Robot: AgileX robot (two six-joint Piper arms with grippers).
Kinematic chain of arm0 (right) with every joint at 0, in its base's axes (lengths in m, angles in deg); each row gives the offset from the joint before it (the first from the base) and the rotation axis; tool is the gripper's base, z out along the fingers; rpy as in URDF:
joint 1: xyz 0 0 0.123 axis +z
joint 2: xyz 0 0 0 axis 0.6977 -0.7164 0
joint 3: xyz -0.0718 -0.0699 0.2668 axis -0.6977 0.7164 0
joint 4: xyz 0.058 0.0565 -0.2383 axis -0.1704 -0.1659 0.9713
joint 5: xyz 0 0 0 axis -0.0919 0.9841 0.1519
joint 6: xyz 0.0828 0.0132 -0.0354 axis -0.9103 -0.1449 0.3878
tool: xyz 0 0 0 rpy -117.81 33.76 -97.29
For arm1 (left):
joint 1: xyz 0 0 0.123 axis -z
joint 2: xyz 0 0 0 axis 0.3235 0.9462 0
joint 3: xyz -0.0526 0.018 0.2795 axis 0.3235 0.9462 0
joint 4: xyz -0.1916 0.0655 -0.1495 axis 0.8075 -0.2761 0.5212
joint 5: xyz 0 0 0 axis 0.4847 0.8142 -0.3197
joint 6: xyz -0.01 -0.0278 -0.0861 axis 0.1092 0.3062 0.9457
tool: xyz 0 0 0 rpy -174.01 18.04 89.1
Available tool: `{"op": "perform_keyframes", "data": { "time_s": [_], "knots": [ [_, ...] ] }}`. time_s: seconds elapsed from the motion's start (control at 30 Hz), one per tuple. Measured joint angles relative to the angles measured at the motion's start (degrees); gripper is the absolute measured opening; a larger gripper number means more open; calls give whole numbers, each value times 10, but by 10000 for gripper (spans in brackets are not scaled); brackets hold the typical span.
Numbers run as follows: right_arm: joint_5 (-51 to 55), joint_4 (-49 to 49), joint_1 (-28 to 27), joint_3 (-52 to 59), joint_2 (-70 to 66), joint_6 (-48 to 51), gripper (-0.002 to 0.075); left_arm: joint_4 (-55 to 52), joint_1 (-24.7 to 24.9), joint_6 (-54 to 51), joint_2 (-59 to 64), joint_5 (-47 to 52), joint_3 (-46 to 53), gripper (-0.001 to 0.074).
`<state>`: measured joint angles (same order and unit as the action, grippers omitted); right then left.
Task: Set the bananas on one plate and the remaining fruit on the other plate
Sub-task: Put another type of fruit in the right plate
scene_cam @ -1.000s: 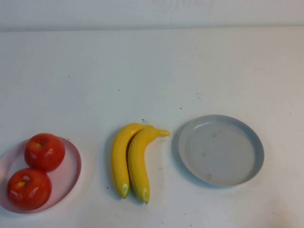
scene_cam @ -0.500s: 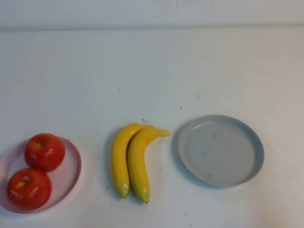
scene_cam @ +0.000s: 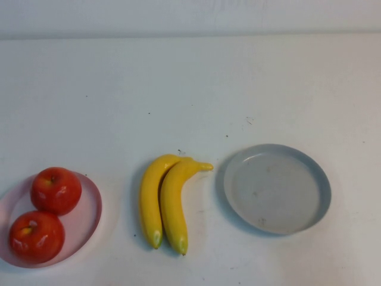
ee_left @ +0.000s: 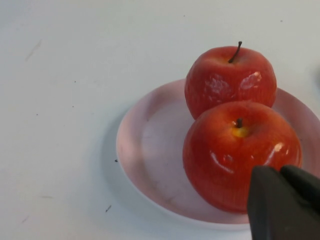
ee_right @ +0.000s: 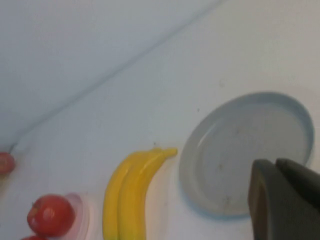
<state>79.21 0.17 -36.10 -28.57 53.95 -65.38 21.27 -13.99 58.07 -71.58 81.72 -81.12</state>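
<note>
Two red apples (scene_cam: 46,214) are already sitting on the pink plate (scene_cam: 89,210) at the near left of the white tabletop (scene_cam: 190,89), one just behind the other and touching it, so the "other fruit" half of the job is looking finished. The two bananas (scene_cam: 165,199) are lying side by side, touching along their length, directly on the tabletop between the two plates, stems pointing far and slightly right toward the grey plate (scene_cam: 273,188), which is sitting empty just to their right. What is left, then, is moving the bananas onto that grey plate, and nothing is gripping them at the moment. Neither arm is showing in the high view. The left gripper (ee_left: 285,202) is hovering close above the near apple on the pink plate, only a dark edge of it showing in its wrist view, and its fingers are pressed together. The right gripper (ee_right: 282,197) is hanging above the grey plate's side of the tabletop, looking down on plate and bananas; its fingers are likewise pressed together. It is seemingly the better placed arm for reaching the bananas.
</note>
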Motion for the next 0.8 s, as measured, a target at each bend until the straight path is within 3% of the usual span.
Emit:
{"op": "perform_keyframes", "data": {
  "time_s": [0.3, 0.53, 0.67, 0.8],
  "knots": [
    [241, 21, 0, -184, -266, 26, -17, 0, 0, 0, 0, 0, 0, 1],
    [312, 47, 8, -288, -465, 64, -17, 0, 0, 0, 0, 0, 0, 1],
    [307, 77, 63, -352, -571, 66, -17, 0, 0, 0, 0, 0, 0, 1],
    [285, 129, 162, -425, -662, 25, -17, 0, 0, 0, 0, 0, 0, 1]
  ]
}}
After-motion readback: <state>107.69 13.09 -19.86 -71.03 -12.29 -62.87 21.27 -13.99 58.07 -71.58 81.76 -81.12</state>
